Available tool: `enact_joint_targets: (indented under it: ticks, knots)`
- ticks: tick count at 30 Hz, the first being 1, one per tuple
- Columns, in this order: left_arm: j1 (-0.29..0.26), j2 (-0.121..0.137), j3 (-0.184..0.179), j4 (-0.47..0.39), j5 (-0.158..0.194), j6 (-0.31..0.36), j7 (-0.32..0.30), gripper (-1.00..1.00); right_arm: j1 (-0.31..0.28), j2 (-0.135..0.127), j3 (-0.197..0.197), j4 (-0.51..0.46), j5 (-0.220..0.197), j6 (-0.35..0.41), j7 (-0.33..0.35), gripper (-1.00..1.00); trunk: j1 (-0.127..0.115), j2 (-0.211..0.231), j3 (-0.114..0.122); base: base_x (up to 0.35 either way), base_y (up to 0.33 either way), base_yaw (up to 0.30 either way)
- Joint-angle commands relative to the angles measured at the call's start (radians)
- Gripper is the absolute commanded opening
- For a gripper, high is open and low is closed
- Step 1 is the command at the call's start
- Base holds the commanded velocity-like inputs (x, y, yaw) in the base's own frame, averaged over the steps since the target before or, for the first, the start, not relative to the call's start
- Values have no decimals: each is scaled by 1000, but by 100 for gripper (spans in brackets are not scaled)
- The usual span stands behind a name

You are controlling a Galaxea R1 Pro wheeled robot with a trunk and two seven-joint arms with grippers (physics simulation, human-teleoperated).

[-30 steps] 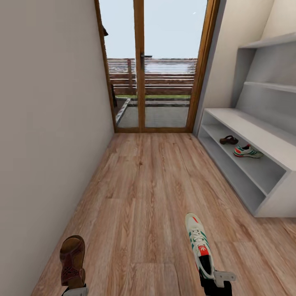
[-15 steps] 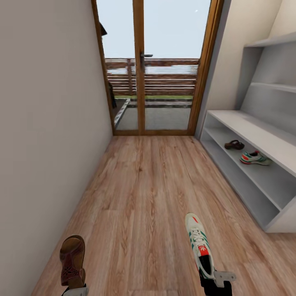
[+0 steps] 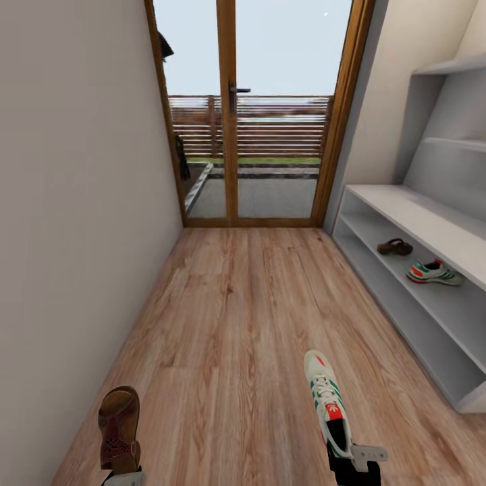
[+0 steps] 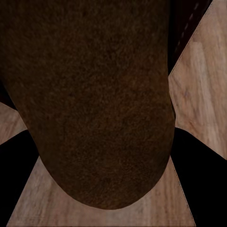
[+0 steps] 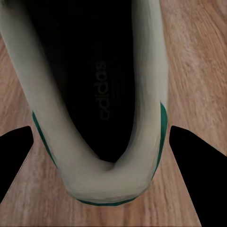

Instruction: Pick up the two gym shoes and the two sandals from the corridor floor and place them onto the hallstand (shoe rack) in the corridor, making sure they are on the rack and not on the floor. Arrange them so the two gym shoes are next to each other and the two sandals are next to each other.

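At the bottom edge of the head view, the right gripper is seen closed on the heel of a white gym shoe, whose toe points away down the corridor. From the right wrist view, the heel collar of that shoe is seen between the two dark fingers, with plank flooring beneath. At the lower left, the left gripper is largely cut off by the frame edge; a brown sandal is held at its tip, though the jaw gap itself cannot be judged. From the left wrist view, the sandal's dark footbed is pressed close to the camera.

Beyond both held shoes, the corridor floor is seen as bare wood planks running to the wood-framed glass doors. The passage is bounded on the left by an off-white wall. Along the right side stands the hallstand, its front edge running parallel to the floor strip. On its upper open shelf, a second brown sandal is placed nearer the doors, and a second gym shoe lies just beside it, apart and not touching. Pale wall shelves are mounted above the bench.
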Motion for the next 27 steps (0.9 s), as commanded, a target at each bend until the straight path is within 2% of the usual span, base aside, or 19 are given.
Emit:
enact_joint_targets:
  ticks: [1, 27]
  knots:
    - [-1, 0, 9, 0, -2, -3, -9, -100, -1, -1, 9, 0, -10, -3, -4, -100, 0, 0, -1, 337, 0, 0]
    - [-1, -1, 9, 0, -2, -3, -9, -100, -1, -1, 9, 0, -10, -2, -4, -100, 0, 0, -1, 337, 0, 0]
